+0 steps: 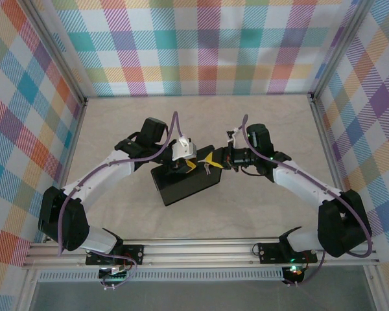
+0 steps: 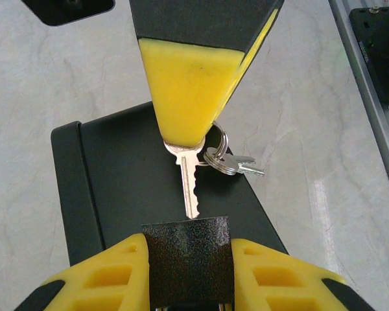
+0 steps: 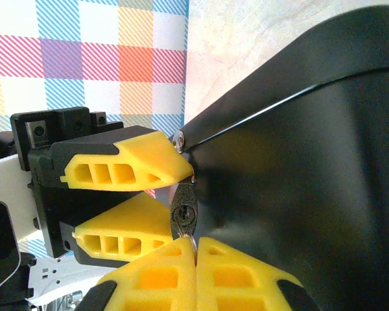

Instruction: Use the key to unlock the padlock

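In the left wrist view, the key (image 2: pixel 190 184) pinched by our right gripper (image 3: pixel 196 245) points to 6 o'clock, tip at the padlock (image 2: pixel 189 262) clamped in our left gripper (image 2: pixel 189 251).

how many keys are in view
2. One key is pinched in the right claw, blade aimed at the padlock. A spare key hangs from the ring beside it, over the black box. Another could be hidden under the spare.
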Action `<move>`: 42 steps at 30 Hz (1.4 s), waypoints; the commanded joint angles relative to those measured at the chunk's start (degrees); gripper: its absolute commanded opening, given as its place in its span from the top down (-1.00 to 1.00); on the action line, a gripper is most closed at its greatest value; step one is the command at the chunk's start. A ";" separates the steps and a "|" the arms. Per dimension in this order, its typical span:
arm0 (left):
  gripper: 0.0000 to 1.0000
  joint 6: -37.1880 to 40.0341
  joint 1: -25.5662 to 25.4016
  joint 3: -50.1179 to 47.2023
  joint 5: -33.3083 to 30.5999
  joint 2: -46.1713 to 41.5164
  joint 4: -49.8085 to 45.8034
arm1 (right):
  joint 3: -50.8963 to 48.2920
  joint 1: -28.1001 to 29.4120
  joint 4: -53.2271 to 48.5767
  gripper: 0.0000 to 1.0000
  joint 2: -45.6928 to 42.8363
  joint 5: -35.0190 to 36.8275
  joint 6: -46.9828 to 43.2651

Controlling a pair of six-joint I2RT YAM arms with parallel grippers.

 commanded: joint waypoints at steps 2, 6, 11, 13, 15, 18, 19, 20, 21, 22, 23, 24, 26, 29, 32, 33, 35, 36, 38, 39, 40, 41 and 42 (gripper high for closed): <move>0.64 0.50 -0.61 -0.81 2.99 -1.20 1.74 | 2.14 1.43 -0.48 0.93 0.88 -2.49 -1.37; 0.64 0.54 -0.61 -1.22 2.91 -1.35 1.75 | 1.84 1.10 -0.63 0.94 0.25 -1.76 -1.26; 0.64 0.88 -0.61 -2.01 2.98 -2.02 1.78 | 0.82 -0.77 0.13 0.95 -0.43 -2.33 -0.35; 0.65 0.89 -0.61 -1.93 2.90 -1.88 1.73 | 0.75 -0.69 0.80 0.95 0.04 -3.03 0.02; 0.65 0.90 -0.61 -1.93 2.99 -1.88 1.84 | 0.69 -0.68 1.08 0.95 0.17 -3.08 0.19; 0.65 0.80 -0.61 -1.84 3.10 -1.83 1.98 | 0.81 -0.65 0.50 0.95 -0.11 -2.95 -0.09; 0.65 0.72 -0.61 -1.84 3.05 -1.84 1.92 | 0.82 -0.68 0.15 0.95 -0.21 -2.82 -0.25; 0.65 0.77 -0.61 -1.93 3.07 -1.76 1.82 | 0.82 -0.68 -0.13 0.94 -0.42 -2.64 -0.35; 0.65 0.77 -0.61 -1.97 3.03 -1.82 1.83 | 0.74 -0.64 -0.43 0.95 -0.62 -2.35 -0.52; 0.65 0.76 -0.61 -2.02 3.07 -1.83 1.75 | 0.64 -0.72 -0.75 0.95 -0.82 -2.12 -0.70; 0.65 0.79 -0.61 -2.02 2.99 -1.77 1.79 | 0.40 -0.84 -0.83 0.95 -0.89 -1.92 -0.71; 0.65 0.83 -0.61 -2.00 2.99 -1.70 1.74 | 0.05 -1.06 -0.85 0.95 -1.00 -1.79 -0.58; 0.65 0.78 -0.61 -1.93 2.99 -1.67 1.72 | -0.89 -1.31 -0.12 0.95 -1.33 -1.75 -0.21; 0.65 0.94 -0.61 -1.85 3.17 -1.62 1.63 | -2.04 -1.39 1.33 0.95 -1.71 -1.89 0.31; 0.65 1.00 -0.61 -1.67 3.27 -1.30 1.51 | -2.51 -1.26 1.69 0.95 -1.92 -2.10 0.43; 0.65 1.03 -0.56 -1.49 3.31 -1.30 1.41 | -2.43 -1.25 1.79 0.95 -1.97 -2.22 0.52; 0.65 0.96 -0.61 -1.40 3.35 -1.06 1.38 | -2.21 -0.98 2.31 0.94 -1.88 -2.53 0.65; 0.65 1.00 -0.61 -1.41 3.35 -0.89 1.35 | -2.12 -0.96 2.60 0.95 -1.80 -2.64 0.75; 0.65 1.06 -0.61 -1.49 3.49 -0.79 1.16 | -1.85 -0.98 3.02 0.94 -1.80 -2.49 0.95; 0.65 1.07 -0.59 -1.58 3.52 -0.78 1.16 | -1.74 -0.88 2.70 0.94 -1.88 -2.13 0.83; 0.65 1.09 -0.61 -1.62 3.49 -0.76 1.14 | -1.56 -1.00 2.15 0.95 -2.04 -1.58 0.45; 0.65 1.01 -0.61 -1.62 3.46 -0.76 1.10 | -1.33 -1.08 1.72 0.95 -2.14 -1.22 -0.04; 0.65 1.06 -0.61 -1.59 3.47 -0.85 1.05 | -1.29 -1.12 1.76 0.95 -2.08 -1.38 -0.27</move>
